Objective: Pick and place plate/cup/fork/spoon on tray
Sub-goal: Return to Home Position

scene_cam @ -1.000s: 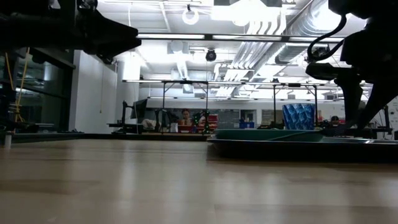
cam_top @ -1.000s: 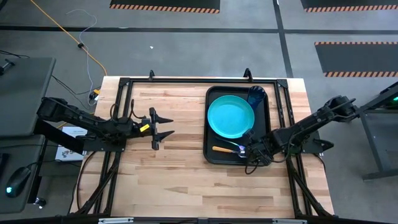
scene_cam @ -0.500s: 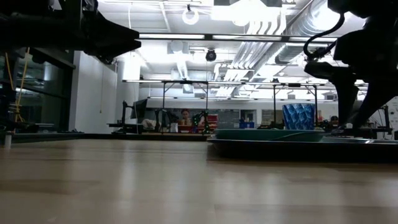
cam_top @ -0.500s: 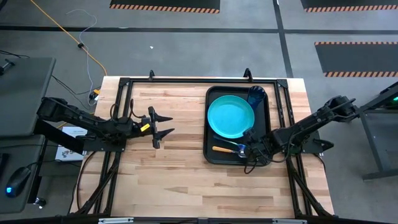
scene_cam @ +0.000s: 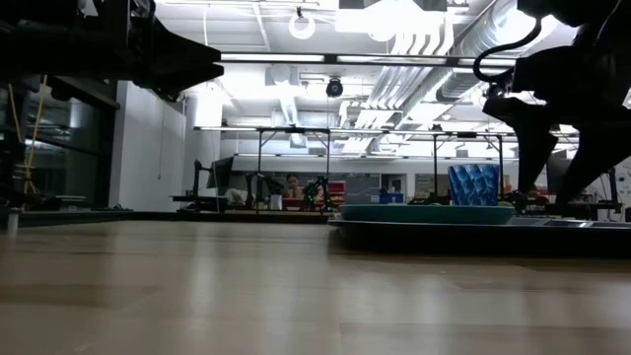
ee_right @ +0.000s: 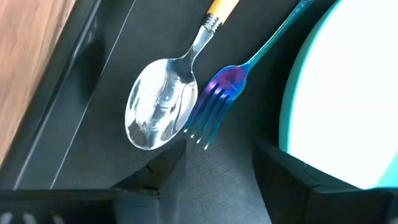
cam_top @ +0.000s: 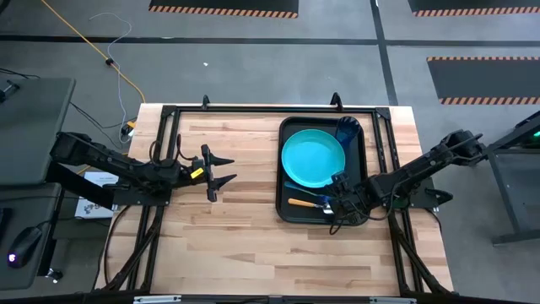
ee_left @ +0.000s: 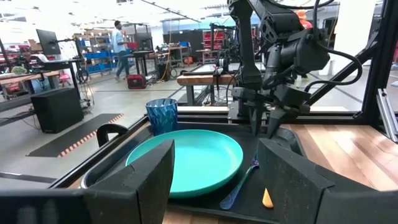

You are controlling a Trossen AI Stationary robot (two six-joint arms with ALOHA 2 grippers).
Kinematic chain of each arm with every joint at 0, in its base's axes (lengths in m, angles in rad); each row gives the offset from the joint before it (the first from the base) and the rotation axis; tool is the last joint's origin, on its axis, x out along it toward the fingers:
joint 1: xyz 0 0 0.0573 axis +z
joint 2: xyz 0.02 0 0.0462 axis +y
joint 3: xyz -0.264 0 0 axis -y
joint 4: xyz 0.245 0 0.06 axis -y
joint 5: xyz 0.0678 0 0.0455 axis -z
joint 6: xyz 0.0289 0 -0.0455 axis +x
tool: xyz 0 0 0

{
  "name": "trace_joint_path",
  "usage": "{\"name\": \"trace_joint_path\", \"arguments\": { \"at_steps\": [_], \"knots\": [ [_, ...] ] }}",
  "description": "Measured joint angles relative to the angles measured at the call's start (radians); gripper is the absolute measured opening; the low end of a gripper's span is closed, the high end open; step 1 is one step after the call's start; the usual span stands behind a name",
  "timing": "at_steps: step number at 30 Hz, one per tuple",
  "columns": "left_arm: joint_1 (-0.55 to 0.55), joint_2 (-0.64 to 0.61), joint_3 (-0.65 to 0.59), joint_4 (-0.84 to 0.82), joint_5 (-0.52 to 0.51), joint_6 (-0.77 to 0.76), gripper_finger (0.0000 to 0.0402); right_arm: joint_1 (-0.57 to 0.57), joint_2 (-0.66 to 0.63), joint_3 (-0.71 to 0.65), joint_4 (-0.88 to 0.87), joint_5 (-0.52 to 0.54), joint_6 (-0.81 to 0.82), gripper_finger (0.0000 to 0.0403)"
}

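Note:
The black tray [cam_top: 282,169] holds the turquoise plate [cam_top: 313,159], with the dark-blue cup [cam_top: 348,128] in the far corner. The orange-handled spoon [ee_right: 158,102] and the bluish fork [ee_right: 214,102] lie side by side on the tray floor, between the plate and the near rim. My right gripper [cam_top: 337,201] hangs open just above their heads, its fingers clear of both in the right wrist view. My left gripper [cam_top: 221,171] waits open over the bare table, left of the tray.
A black frame [cam_top: 253,108] runs around the wooden tabletop. Bare wood [cam_top: 236,236] lies left of and in front of the tray. In the low view, the tray [scene_cam: 444,235] sits on the right with the cup [scene_cam: 475,184] showing above the plate's rim.
My right gripper has opened over the near part of the tray and stayed almost in place. The fork lies flat on the tray floor beside the spoon.

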Motion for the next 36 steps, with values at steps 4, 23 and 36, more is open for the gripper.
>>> {"name": "trace_joint_path", "arguments": {
  "at_steps": [4,23,36],
  "knots": [
    [0.0,0.0,0.0,-0.003,0.0,0.004,0.0218,0.0,0.0,0.0,0.0,-0.002,0.004,0.0197],
    [0.0,0.0,0.0,-0.009,-0.142,0.175,0.0218,0.026,-0.214,0.001,-0.069,0.139,0.313,0.0127],
    [0.0,0.0,0.0,-0.023,-0.142,0.106,0.0218,0.059,-0.463,-0.247,0.311,0.321,0.349,0.0004]
  ]
}}
